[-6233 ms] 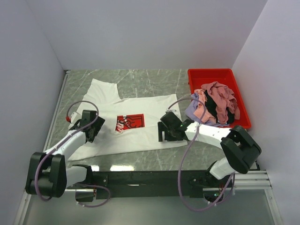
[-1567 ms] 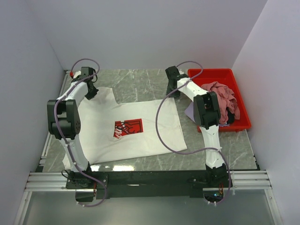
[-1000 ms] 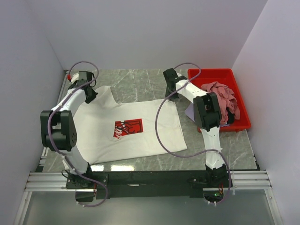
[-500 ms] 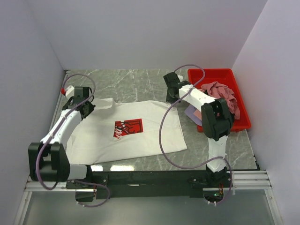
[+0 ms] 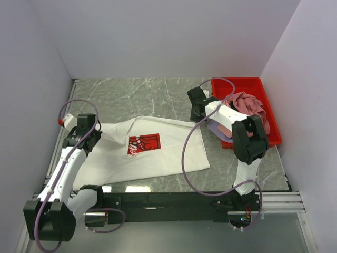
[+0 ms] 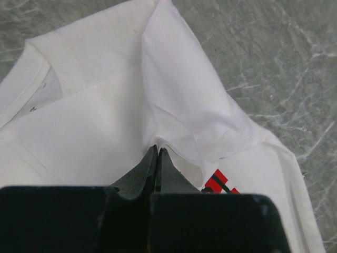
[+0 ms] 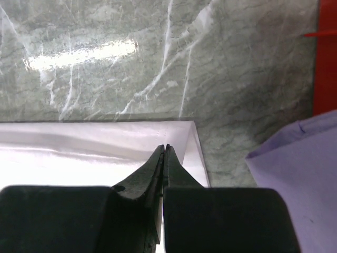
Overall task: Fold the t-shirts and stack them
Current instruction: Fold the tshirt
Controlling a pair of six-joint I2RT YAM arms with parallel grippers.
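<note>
The white t-shirt with the red square print lies on the marble table, its far edge lifted and drawn nearer. My left gripper is shut on a raised fold of it near the collar, the tips pinching cloth. My right gripper is shut on the shirt's far right corner, the jaws pressed together. Other t-shirts, a pink one and a lavender one, are heaped in the red bin.
The red bin stands at the back right, close beside my right arm; the lavender cloth spills over its edge onto the table. White walls enclose the table on the left, back and right. Bare marble shows behind the shirt.
Both grippers have come from the table's far side toward the near edge, still shut, dragging the shirt's far edge and left sleeve with them. The shirt now covers less of the table's back.
</note>
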